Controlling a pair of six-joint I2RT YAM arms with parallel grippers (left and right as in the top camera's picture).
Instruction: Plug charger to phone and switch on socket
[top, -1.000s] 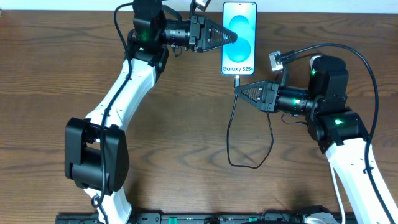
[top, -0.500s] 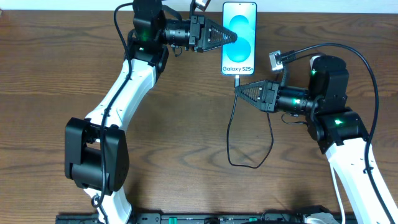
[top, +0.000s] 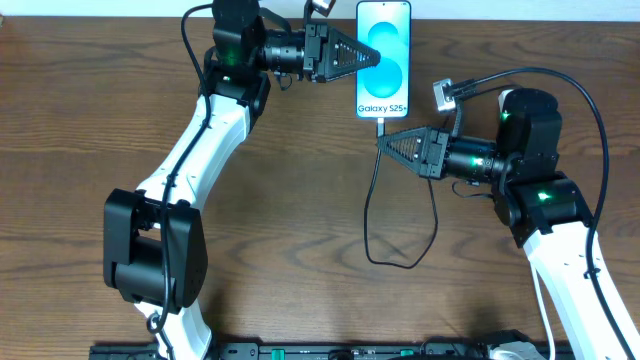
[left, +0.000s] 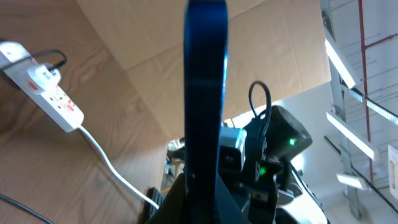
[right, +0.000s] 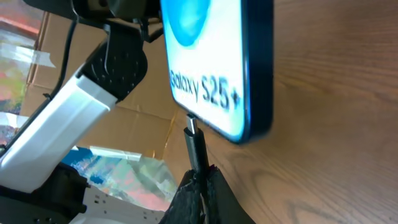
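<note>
From overhead, we see the left gripper (top: 373, 57) clamped on the long side of the Galaxy S25+ phone (top: 395, 90), which is held up above the table. The right gripper (top: 381, 144) pinches the charger (top: 367, 225) just behind its plug, at the phone's near end. Its slack cable loops over bare wood.

In the left wrist view, the phone (left: 205, 81) stands edge-on between the fingers. The white power strip (left: 55, 99) lies well apart, with open wood around it.

In the right wrist view, the plug tip (right: 192, 124) meets the phone's (right: 217, 56) bottom edge, but we cannot tell whether it is seated. We judge that plugging in is the step in hand. The next move calls for a straight push along the phone while the left gripper braces it, since the phone is held up in the air.
</note>
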